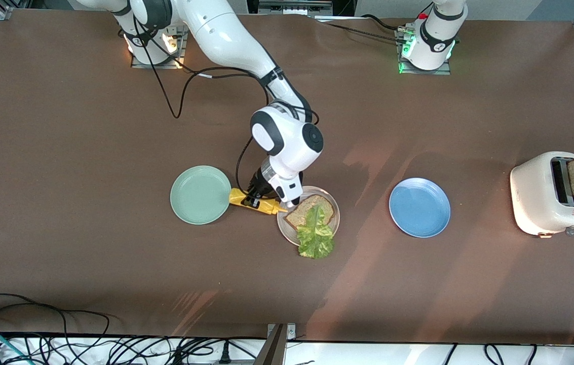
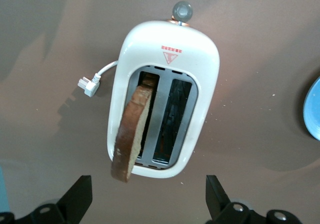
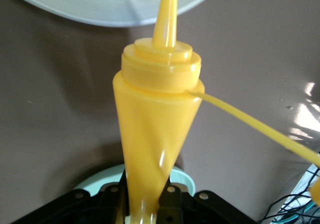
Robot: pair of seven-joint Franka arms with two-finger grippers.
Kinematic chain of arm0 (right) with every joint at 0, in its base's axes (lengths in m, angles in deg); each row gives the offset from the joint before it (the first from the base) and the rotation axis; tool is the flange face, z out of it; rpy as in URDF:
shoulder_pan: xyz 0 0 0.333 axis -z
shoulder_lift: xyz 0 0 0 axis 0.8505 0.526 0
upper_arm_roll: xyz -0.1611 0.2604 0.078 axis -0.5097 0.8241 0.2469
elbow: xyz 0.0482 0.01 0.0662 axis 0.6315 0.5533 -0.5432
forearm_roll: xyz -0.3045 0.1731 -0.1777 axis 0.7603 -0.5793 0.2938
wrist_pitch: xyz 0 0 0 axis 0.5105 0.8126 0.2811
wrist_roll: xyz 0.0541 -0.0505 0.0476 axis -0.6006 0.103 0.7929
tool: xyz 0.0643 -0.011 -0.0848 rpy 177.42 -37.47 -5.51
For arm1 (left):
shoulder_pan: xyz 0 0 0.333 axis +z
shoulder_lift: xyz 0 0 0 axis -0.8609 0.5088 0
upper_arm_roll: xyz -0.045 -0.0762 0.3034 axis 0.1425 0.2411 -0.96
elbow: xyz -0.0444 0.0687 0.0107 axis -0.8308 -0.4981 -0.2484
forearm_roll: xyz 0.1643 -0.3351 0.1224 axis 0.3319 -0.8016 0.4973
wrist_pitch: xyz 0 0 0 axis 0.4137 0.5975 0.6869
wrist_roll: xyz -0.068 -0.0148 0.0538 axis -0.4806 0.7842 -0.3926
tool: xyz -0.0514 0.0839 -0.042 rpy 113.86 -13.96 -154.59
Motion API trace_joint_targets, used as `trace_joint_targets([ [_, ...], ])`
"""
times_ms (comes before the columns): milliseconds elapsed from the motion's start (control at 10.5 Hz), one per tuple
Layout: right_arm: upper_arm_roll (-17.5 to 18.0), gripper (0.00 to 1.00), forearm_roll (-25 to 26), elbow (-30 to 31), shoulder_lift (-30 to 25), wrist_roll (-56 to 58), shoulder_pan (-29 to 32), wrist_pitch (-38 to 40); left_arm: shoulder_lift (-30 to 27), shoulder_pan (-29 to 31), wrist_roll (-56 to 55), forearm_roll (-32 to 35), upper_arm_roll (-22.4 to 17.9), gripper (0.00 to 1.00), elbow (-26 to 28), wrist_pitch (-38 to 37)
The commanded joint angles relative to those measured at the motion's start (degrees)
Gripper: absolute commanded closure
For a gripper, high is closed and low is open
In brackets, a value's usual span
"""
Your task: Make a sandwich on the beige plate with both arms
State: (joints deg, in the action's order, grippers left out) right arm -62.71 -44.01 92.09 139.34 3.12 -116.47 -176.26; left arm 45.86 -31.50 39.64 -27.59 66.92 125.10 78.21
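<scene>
The beige plate [image 1: 335, 205] carries one slice of brown toast [image 1: 307, 209] with a green lettuce leaf [image 1: 315, 235] on it; the leaf hangs over the rim nearest the camera. My right gripper [image 1: 255, 195] is shut on a yellow squeeze bottle [image 1: 259, 203], held tipped on its side with the nozzle at the plate's rim [image 3: 110, 9]. In the right wrist view the bottle [image 3: 157, 114] is pinched between the jaws. My left gripper [image 2: 149, 196] stands open over the white toaster [image 2: 165, 99]. A second toast slice [image 2: 131, 134] sticks up out of one slot, untouched.
A mint-green plate [image 1: 200, 194] lies beside the bottle, toward the right arm's end. A blue plate [image 1: 419, 207] sits between the beige plate and the toaster [image 1: 540, 195]. The toaster's plug [image 2: 89, 85] lies loose on the table. Cables run along the table's front edge.
</scene>
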Motion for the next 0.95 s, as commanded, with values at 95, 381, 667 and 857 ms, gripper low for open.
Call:
trace_joint_targets([
  [95, -0.7, 1.00, 0.5, -3.0, 1.2, 1.5, 0.1, 0.8, 2.7, 1.2, 2.2, 1.9, 0.3, 0.00, 0.1, 1.1],
  [381, 4.1, 1.00, -1.0, -2.0, -3.1, 3.2, 4.6, 0.9, 4.6, 1.4, 2.2, 1.9, 0.2, 0.00, 0.1, 1.1],
  [667, 17.6, 1.00, -2.8, 4.2, -13.5, 4.4, 17.7, 0.8, 5.4, 2.5, 2.2, 1.9, 0.2, 0.19, 0.1, 1.1],
  [857, 24.5, 1.00, -7.4, 8.8, -18.3, 10.2, 27.1, 0.7, 5.4, 2.5, 2.2, 1.9, 0.2, 0.61, 0.1, 1.0],
])
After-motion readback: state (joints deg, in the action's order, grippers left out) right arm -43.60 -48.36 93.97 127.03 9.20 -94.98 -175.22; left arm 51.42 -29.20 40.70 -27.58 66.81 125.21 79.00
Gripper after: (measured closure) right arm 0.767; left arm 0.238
